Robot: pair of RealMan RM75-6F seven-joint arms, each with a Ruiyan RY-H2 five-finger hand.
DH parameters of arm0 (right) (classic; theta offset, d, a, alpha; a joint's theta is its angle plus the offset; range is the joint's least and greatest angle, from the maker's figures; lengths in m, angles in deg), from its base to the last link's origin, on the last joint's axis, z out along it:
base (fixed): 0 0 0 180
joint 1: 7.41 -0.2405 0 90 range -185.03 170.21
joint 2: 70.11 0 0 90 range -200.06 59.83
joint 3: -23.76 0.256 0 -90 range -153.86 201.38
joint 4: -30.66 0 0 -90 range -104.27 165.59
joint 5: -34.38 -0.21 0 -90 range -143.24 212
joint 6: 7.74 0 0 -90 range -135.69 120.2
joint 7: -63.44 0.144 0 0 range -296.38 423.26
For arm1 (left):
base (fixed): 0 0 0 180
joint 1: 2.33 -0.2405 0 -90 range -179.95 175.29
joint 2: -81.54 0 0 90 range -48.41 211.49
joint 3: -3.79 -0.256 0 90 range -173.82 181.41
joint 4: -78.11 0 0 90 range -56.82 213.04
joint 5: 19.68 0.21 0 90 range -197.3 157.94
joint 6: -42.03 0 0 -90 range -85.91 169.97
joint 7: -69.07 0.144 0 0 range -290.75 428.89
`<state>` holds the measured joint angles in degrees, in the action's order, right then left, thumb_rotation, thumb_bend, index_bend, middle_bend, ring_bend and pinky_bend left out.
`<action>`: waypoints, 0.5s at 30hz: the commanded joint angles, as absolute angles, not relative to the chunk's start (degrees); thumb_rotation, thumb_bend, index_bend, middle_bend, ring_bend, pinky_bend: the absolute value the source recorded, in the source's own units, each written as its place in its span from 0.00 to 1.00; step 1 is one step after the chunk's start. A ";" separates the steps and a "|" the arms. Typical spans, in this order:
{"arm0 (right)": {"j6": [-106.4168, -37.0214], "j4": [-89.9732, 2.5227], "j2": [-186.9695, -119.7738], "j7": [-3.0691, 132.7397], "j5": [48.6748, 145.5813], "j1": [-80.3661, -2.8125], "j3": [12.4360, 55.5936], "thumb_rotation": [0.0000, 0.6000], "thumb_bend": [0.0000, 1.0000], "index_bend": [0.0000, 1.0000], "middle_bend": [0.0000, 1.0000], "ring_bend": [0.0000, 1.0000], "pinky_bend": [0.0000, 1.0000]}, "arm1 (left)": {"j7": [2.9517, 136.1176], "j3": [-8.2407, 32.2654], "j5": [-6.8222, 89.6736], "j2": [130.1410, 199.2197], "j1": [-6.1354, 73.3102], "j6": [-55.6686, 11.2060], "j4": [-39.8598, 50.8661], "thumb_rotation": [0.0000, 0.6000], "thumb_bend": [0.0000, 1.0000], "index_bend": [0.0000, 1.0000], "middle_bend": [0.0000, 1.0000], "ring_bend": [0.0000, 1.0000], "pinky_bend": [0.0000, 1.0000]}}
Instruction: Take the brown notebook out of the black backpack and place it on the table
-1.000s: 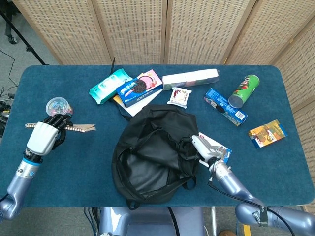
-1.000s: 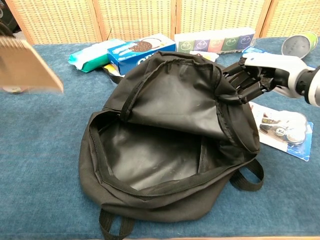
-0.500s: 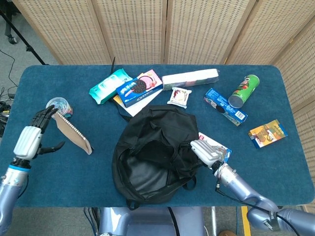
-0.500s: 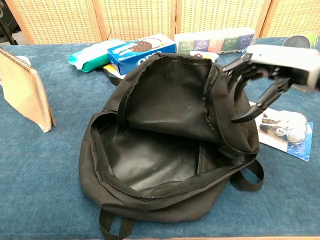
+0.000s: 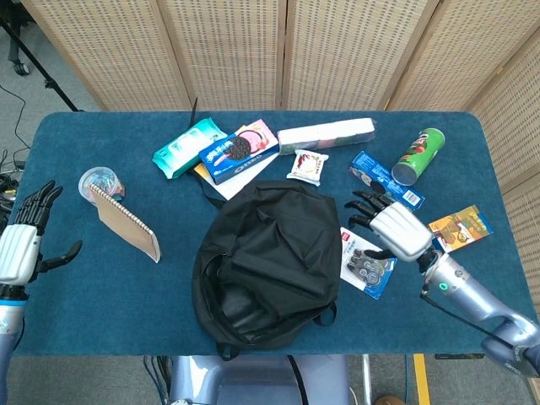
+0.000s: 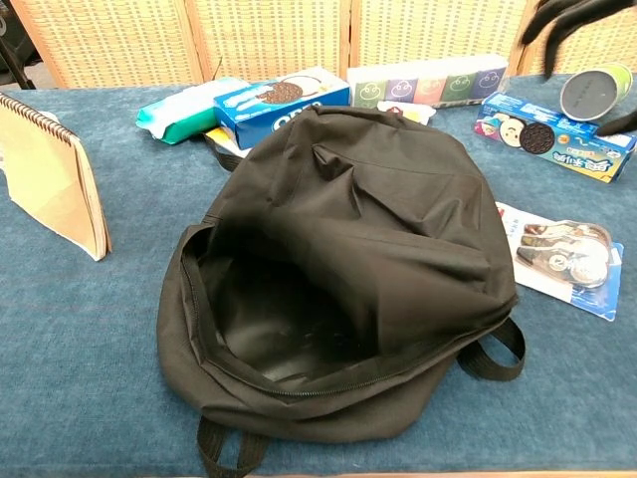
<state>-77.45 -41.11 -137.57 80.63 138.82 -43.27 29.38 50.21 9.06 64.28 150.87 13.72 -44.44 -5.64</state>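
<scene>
**Notebook released on table; residual risks and changes**

The brown notebook point(image 5: 126, 224) lies on the blue table point(image 5: 76, 295), out of the black backpack point(image 5: 266, 261) and well to its left, its spiral end just beside a clear plastic cup point(image 5: 99, 182). In the chest view it appears to stand tilted on one edge rather than lie flat, though the angle is hard to judge from that view.

Risk: if the notebook is in fact propped on edge, it may tip over and knock the cup. A sweep of the left arm back across the table could also displace it. The right hand point(image 5: 392, 228) hovers near a blister pack point(image 5: 365, 261) and a cookie box point(image 5: 386, 180); a low retreat could drag either item.

Hand state: the left hand point(image 5: 24, 245) hangs at the table's left edge, fingers spread, holding nothing. The right hand is likewise empty, fingers extended.

Changes from one second ago: the left hand then gripped the notebook; it has since let go and pulled away. The right hand has released the backpack's flap, and the flap has collapsed over the opening
</scene>
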 commanded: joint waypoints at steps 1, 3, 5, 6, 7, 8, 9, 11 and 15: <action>-81.60 -37.21 -136.89 76.48 137.35 -39.96 28.88 1.00 0.00 0.33 0.14 0.02 0.16 | 53.31 8.59 64.00 150.13 11.43 -46.78 -8.14 1.00 0.30 0.06 0.00 0.00 0.06; -83.68 -38.04 -137.28 74.30 133.97 -36.63 29.06 1.00 0.00 0.29 0.10 0.00 0.14 | 54.80 7.94 63.76 149.76 9.77 -48.07 -9.63 1.00 0.31 0.06 0.00 0.00 0.06; -86.04 -40.66 -137.24 71.83 131.18 -32.78 28.46 1.00 0.00 0.26 0.07 0.00 0.12 | 56.07 7.32 63.21 149.33 7.94 -49.32 -11.09 1.00 0.31 0.05 0.00 0.00 0.06; -86.99 -41.91 -137.12 71.27 130.40 -31.27 27.99 1.00 0.00 0.25 0.06 0.00 0.11 | 56.68 7.10 63.11 149.26 7.25 -49.86 -11.37 1.00 0.31 0.05 0.00 0.00 0.06; -87.79 -42.95 -136.96 70.88 129.79 -29.79 27.32 1.00 0.00 0.25 0.06 0.00 0.11 | 57.36 6.86 62.97 149.27 6.57 -50.35 -11.45 1.00 0.31 0.04 0.00 0.00 0.06; -89.04 -44.04 -136.84 70.41 129.36 -28.09 26.58 1.00 0.00 0.25 0.05 0.00 0.10 | 58.16 6.57 63.01 149.40 5.83 -50.93 -11.42 1.00 0.31 0.04 0.00 0.00 0.06; -89.71 -44.50 -136.85 70.45 129.16 -27.14 26.11 1.00 0.00 0.25 0.05 0.00 0.09 | 58.59 6.37 63.02 149.45 5.43 -51.18 -11.31 1.00 0.31 0.04 0.00 0.00 0.05; -90.99 -45.25 -136.95 70.67 128.61 -25.11 25.10 1.00 0.00 0.25 0.04 0.00 0.08 | 59.53 6.02 62.86 149.60 4.61 -51.53 -11.10 1.00 0.31 0.03 0.00 0.00 0.03; -93.14 -46.01 -137.48 71.34 127.19 -21.39 23.55 1.00 0.00 0.25 0.03 0.00 0.07 | 62.04 5.73 62.62 149.79 3.36 -52.20 -10.85 1.00 0.31 0.01 0.00 0.00 0.02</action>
<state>-92.28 -45.29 -137.22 71.29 128.14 -22.71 24.49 61.30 5.93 62.71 149.69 3.82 -51.86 -10.95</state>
